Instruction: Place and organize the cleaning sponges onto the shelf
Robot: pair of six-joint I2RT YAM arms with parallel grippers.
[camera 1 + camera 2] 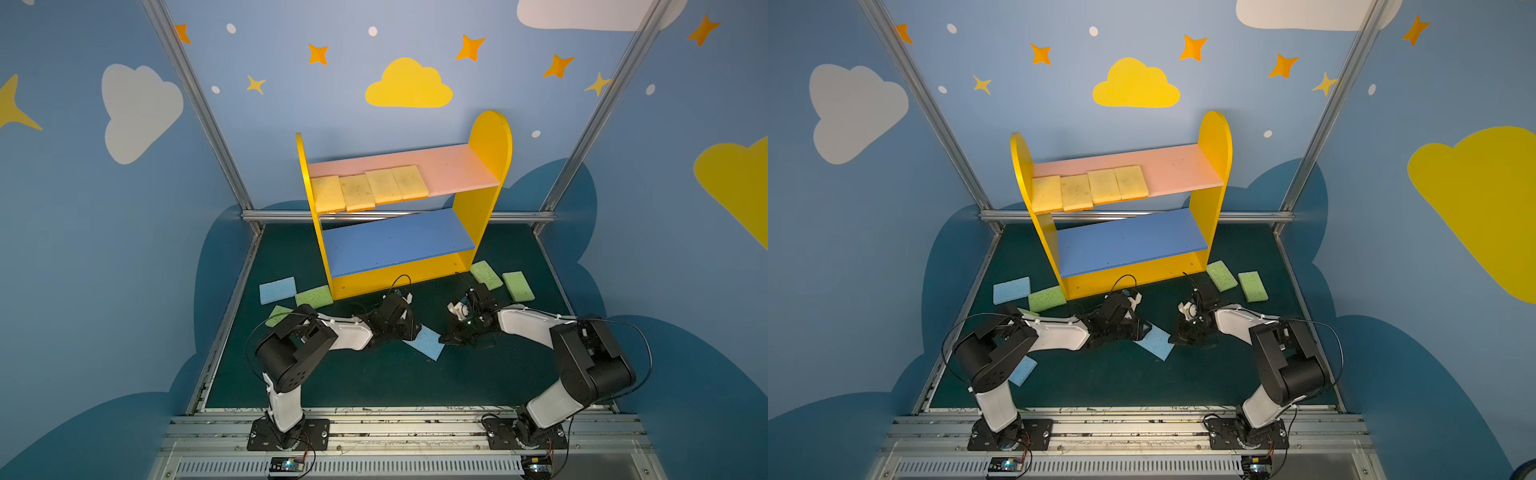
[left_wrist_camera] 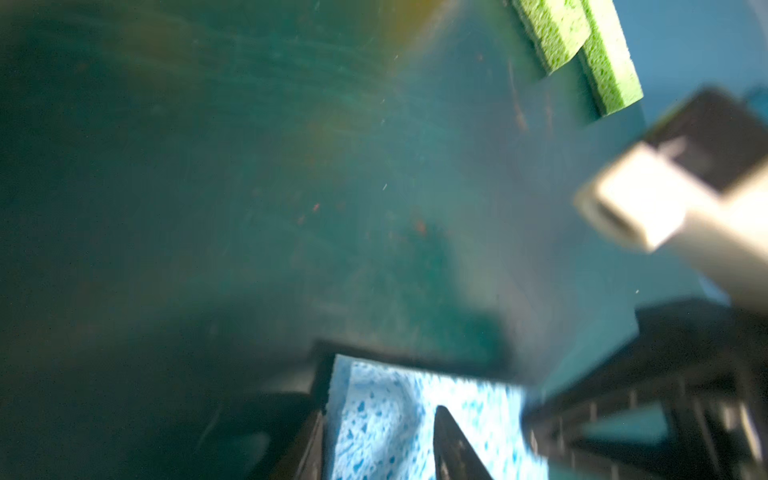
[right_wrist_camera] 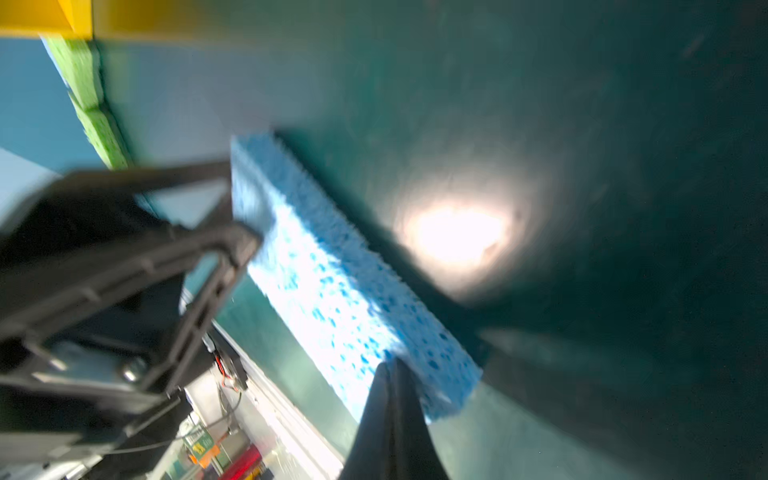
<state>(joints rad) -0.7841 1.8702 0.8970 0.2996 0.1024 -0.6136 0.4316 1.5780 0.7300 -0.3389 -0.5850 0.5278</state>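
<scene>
We are looking at the shelf [image 1: 490, 141] standing at the far middle of the counter [image 1: 374, 382], with four yellow sponges [image 1: 370, 189] lying side by side on the left part of its pink upper board [image 1: 457, 166]. A light blue sponge [image 1: 428, 348] is lying on the counter just near of the shelf, between the two tools. The left tool [image 1: 409, 333] is straddling its left end with jaws partly apart, one finger [image 2: 453, 444] lying over the sponge's face; whether they are pinching it, we cannot tell. The right tool [image 3: 392, 370] is clenched, its tips touching the sponge's right end. Two green sponges [image 1: 486, 274] are lying just right of the shelf's base, while a pale blue sponge [image 1: 277, 289] and a green pair [image 1: 314, 296] are lying to its left. In a top view a half-hidden blue sponge [image 1: 1022, 370] is showing behind the left arm [image 1: 1054, 332].
</scene>
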